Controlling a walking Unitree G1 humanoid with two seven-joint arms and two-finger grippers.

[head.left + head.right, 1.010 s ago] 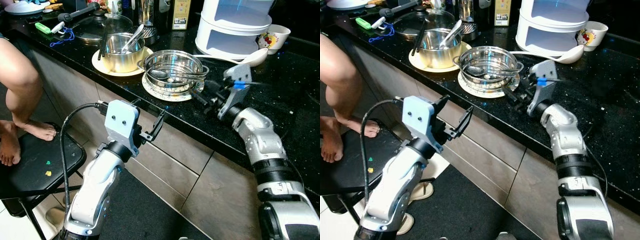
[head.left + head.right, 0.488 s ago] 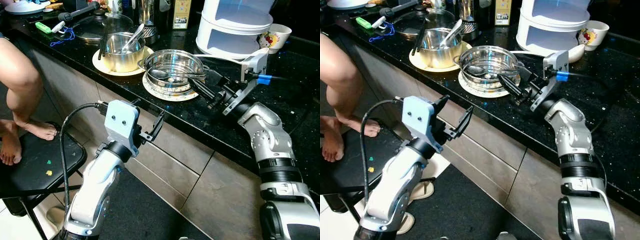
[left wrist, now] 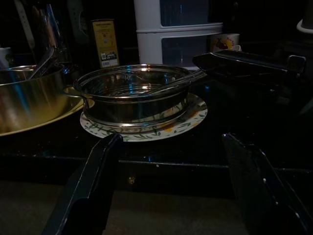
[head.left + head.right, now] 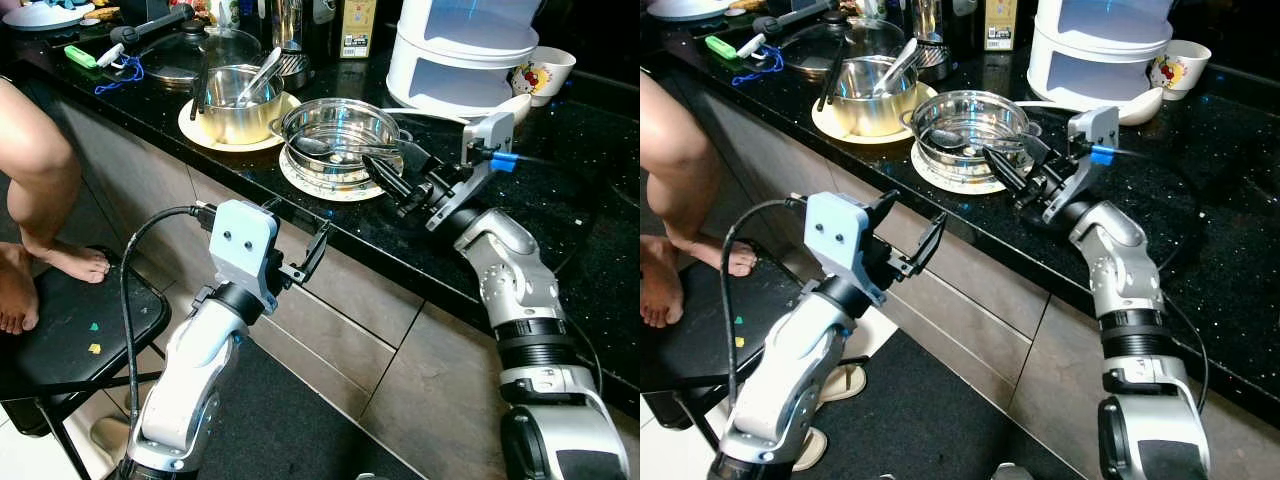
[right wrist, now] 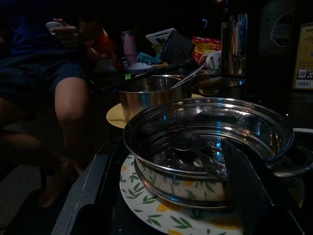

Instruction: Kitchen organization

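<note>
The right gripper (image 4: 400, 172) reaches over the black counter (image 4: 560, 200) with its two long fingers spread wide and nothing between them. The fingertips sit at the 3 o'clock rim of the steel steamer pot (image 4: 335, 128); in the right wrist view the fingers (image 5: 249, 196) straddle the near side of that pot (image 5: 205, 142), though whether they touch the rim cannot be told.

The steamer pot stands on a patterned plate (image 4: 310, 180) near the counter's front edge, with utensils lying inside it. At about 10 o'clock from it, close by, a smaller steel pot (image 4: 235, 100) holding a ladle sits on a yellow plate (image 4: 200, 128). At 1 o'clock from the steamer pot stands a white stacked container (image 4: 460, 55), and past that, further right, a white printed cup (image 4: 545, 68). Behind the smaller pot lie a glass lid (image 4: 190, 55) and a green item (image 4: 82, 57) at the far left of the counter.

The left gripper (image 4: 305, 262) is held just off the counter edge, at about counter height, in front of the cabinet fronts, at 7 o'clock from the steamer pot; its fingers are parted and hold nothing.

At the far left, a person's bare leg (image 4: 40, 180) rests with a foot (image 4: 18, 295) on a black chair (image 4: 80, 340).
</note>
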